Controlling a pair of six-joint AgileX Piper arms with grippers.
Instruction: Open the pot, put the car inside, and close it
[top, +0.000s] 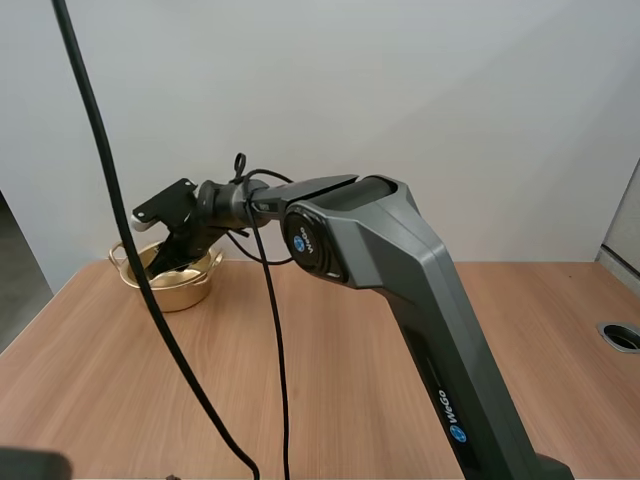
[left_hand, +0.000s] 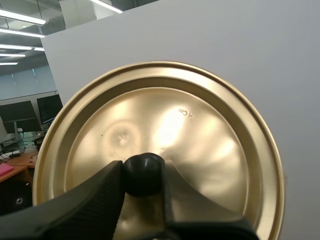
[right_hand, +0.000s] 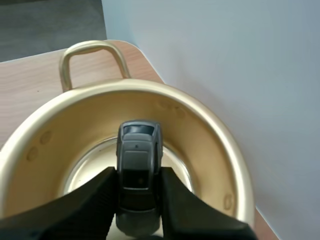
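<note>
Operator: How is the right arm (top: 400, 260) posing?

Observer: It is stretching from its base forward and across the tabletop (top: 330, 380). Its wrist is dipping, so the right jaws are pointing down over the pot (top: 170, 290).

Operator: And the left side?

Observer: The left jaws are clamping the black knob (left_hand: 143, 174) of the gold lid (left_hand: 210, 150), with the fingers (left_hand: 90, 197) pressing on either side of it. The lid is standing just beyond the jaw tips, its knob side facing back toward the wrist.

Operator: Which way is the car (right_hand: 138, 170) pointing?

Observer: Its long axis is running in line with the right jaws, from the palm out past the tips. The end with the glass is pointing away from the wrist, toward the pot's far wall. Whether that is the nose or the tail, I am not managing to tell.

Operator: Where is it sitting against the jaws?

Observer: Right between them. The right fingers (right_hand: 85, 205) are pinching its two long sides along the near half, and the far half is sticking out beyond the tips. The open pot is lying beneath the jaws, so the car is hanging inside the ring of the rim (right_hand: 210, 125). Whether it is touching the bottom, I am not able to tell. One loop handle (right_hand: 90, 55) is showing beyond the tips.
</note>
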